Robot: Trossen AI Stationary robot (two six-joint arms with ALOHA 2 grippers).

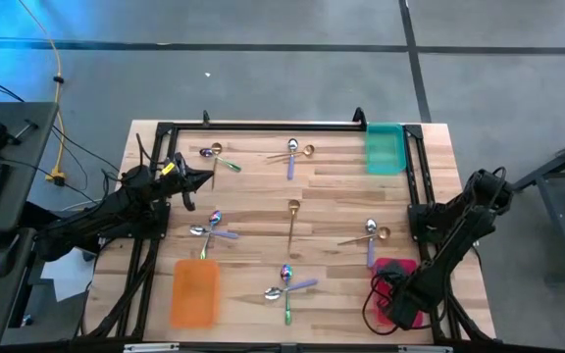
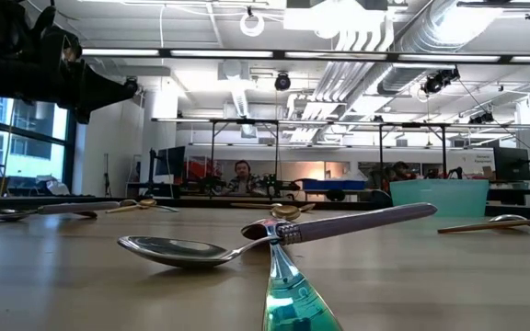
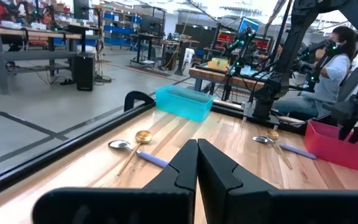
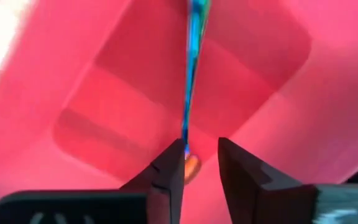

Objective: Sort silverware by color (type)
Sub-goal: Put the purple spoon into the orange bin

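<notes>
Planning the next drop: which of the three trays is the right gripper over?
The pink tray at the table's near right corner; the right gripper hangs directly above it. The green tray and orange tray have no gripper over them.

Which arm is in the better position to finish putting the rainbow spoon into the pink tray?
The right arm. Its hand is already low over the pink tray, fingers parted, with the rainbow spoon between them. The left hand is shut, raised at the table's far left side.
</notes>
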